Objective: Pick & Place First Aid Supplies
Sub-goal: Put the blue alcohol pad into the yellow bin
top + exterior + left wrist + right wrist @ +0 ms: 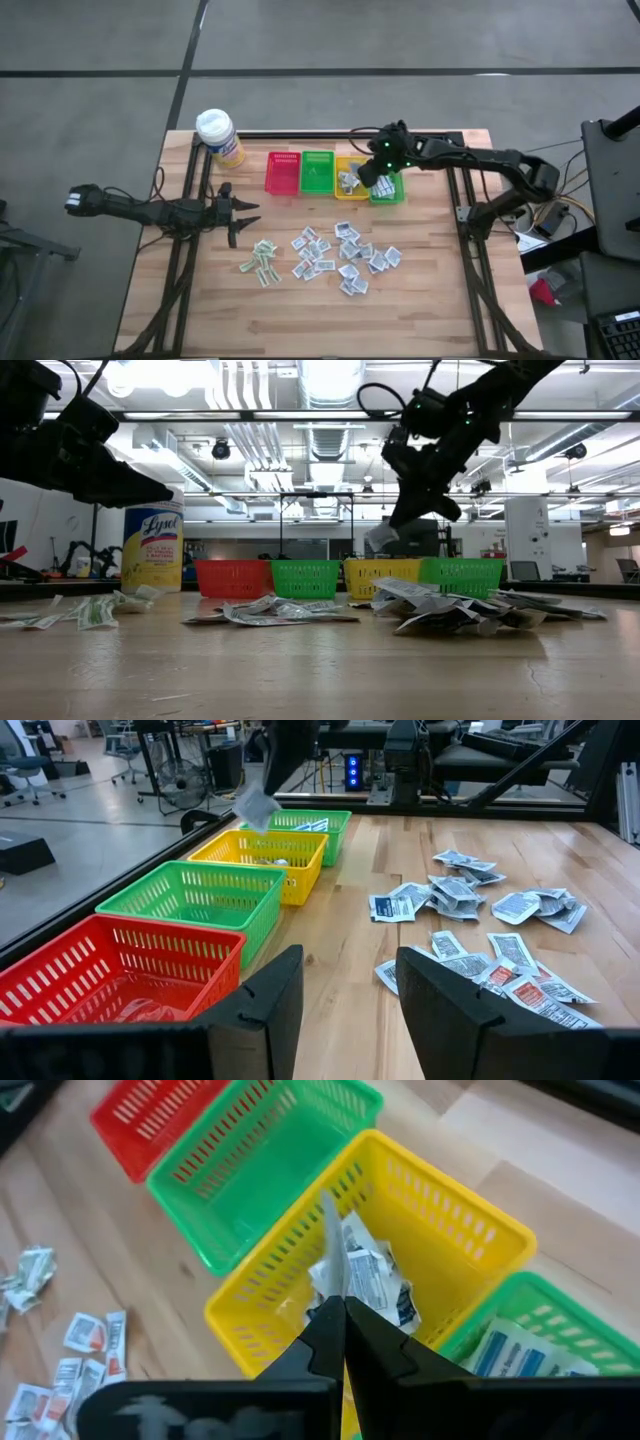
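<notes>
The right tool [343, 1312] — pinched shut on a white packet [330, 1245] held edge-up — hangs directly above the yellow basket [470, 1215], so release is straight down, while the left tool [240, 213] waits open-fingered beside the packets [345, 255] scattered on the surface [440, 300].

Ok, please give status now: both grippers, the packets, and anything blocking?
Right gripper shut on one packet, above yellow basket. Left gripper open, empty, waiting near red basket. Loose packets on table. Nothing blocking.
</notes>
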